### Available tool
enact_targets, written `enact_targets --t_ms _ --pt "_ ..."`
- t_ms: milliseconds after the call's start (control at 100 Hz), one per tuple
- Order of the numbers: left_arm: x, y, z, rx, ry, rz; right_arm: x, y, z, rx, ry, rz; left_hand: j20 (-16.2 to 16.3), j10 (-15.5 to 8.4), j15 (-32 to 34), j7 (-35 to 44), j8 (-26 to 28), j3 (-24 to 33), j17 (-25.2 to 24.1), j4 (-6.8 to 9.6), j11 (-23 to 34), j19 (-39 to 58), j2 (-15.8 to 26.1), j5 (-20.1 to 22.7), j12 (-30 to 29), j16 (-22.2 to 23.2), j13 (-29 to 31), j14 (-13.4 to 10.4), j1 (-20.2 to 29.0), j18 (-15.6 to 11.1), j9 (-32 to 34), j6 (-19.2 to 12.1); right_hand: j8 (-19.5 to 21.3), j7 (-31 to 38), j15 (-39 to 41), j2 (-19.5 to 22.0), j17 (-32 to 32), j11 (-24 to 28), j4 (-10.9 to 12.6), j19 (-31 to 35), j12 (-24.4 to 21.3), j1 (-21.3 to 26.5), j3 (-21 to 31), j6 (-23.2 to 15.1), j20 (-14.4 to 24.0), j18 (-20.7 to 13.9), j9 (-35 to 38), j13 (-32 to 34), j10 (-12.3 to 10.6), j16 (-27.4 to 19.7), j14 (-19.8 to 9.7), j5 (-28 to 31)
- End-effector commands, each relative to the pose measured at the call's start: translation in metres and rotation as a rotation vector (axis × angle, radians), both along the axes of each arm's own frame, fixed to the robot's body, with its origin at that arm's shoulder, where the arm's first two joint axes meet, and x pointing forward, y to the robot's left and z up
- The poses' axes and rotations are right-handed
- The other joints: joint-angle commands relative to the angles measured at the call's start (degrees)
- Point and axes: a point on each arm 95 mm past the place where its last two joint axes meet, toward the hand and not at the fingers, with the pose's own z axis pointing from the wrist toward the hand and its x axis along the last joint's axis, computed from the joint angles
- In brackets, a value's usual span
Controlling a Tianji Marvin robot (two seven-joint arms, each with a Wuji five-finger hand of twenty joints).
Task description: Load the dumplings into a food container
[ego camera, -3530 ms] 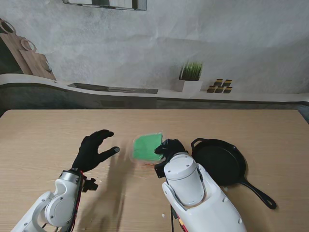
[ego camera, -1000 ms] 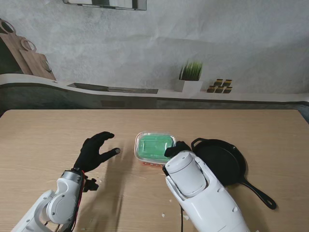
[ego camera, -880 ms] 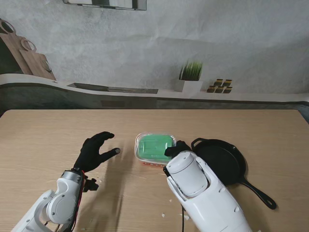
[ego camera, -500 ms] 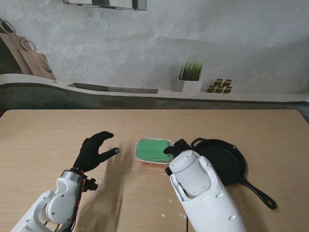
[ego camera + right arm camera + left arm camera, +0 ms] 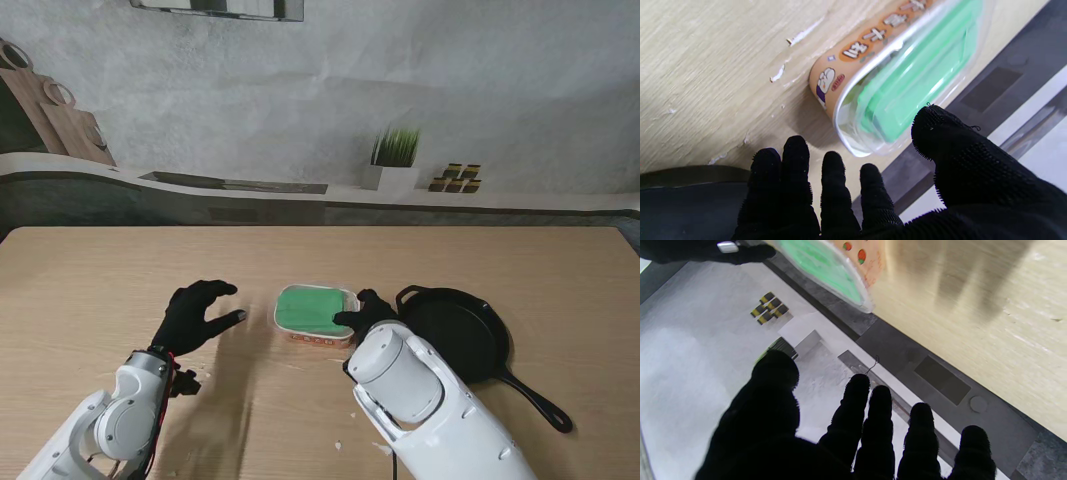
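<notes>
Right hand (image 5: pixel 362 312) has slid back off the green lid (image 5: pixel 311 307), fingers spread beside the food container (image 5: pixel 314 320), thumb at its clear rim, gripping nothing. That orange-walled tub sits mid-table, away from every edge, lid on, contents hidden. Left hand (image 5: pixel 195 315) hovers splayed to its left. Black skillet (image 5: pixel 455 335) lies just right, empty.

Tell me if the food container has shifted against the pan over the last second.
Yes. The food container slid slightly left, away from the pan.
</notes>
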Motion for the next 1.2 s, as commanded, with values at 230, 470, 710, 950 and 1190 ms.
enact_targets --t_ms 230,470,710,950,1190 --pt "0.025 0.002 0.001 0.189 0.075 -0.076 0.001 -0.018 0.018 -0.179 -0.171 0.142 -0.32 0.66 4.99 4.55 2.3 15.09 1.43 0.88 3.64 -0.51 -2.78 8.65 3.35 1.59 7.37 1.51 1.84 0.71 10.98 -2.64 -0.91 11.57 -0.31 0.54 0.47 2.63 2.09 1.62 1.28 -1.41 1.45 -6.26 1.83 -4.51 -0.15 -1.13 -3.36 -0.42 -0.85 -0.57" --pt "0.042 -0.006 -0.004 0.287 0.128 -0.149 0.009 -0.023 0.007 -0.21 -0.317 0.305 -0.8 0.19 5.33 4.69 2.18 15.69 1.53 0.45 3.37 -0.79 -4.2 7.82 3.4 1.35 7.27 1.22 -0.51 1.01 10.41 -2.82 -4.23 25.76 -9.31 -3.59 0.79 7.66 1.86 -8.14 2.76 -0.09 8.38 -16.44 -4.06 -3.28 -0.42 -0.96 -4.09 -4.48 -2.48 4.55" --pt "0.055 -0.023 -0.007 0.294 0.156 -0.191 0.014 -0.027 -0.006 -0.185 -0.36 0.331 -1.01 -0.02 5.39 4.7 1.88 17.0 1.58 0.42 3.45 -0.83 -3.96 8.29 3.43 1.15 7.45 1.2 -0.2 1.12 10.6 -2.98 -4.33 26.31 -12.89 -4.49 1.08 7.27 1.66 -11.72 2.72 -0.46 10.26 -16.3 -5.51 -1.95 -0.22 -0.07 -4.8 -6.17 -2.16 6.38" --pt "0.068 -0.039 -0.008 0.304 0.164 -0.224 0.018 -0.032 -0.012 -0.188 -0.402 0.34 -1.19 -0.7 5.23 3.82 1.35 17.32 1.32 0.18 3.0 -0.91 -3.18 6.18 3.3 1.04 6.33 0.54 -0.52 0.79 7.92 -3.08 -3.9 27.46 -12.48 -4.39 1.45 9.68 1.75 -11.84 3.72 0.01 10.87 -16.16 -5.26 -1.82 -0.37 0.74 -4.78 -5.91 -2.85 9.84" --pt "0.077 -0.048 -0.007 0.303 0.169 -0.234 0.028 -0.036 -0.021 -0.239 -0.422 0.391 -1.14 -0.85 5.06 3.88 1.21 17.37 1.21 0.25 2.83 -0.79 -2.87 5.02 2.99 0.99 5.16 0.21 -0.33 0.63 5.69 -2.82 -3.66 26.72 -14.59 -6.21 0.64 10.93 1.7 -13.77 3.94 -0.47 12.58 -16.31 -5.58 -2.39 -0.54 -0.49 -5.77 -6.7 -4.57 14.57"
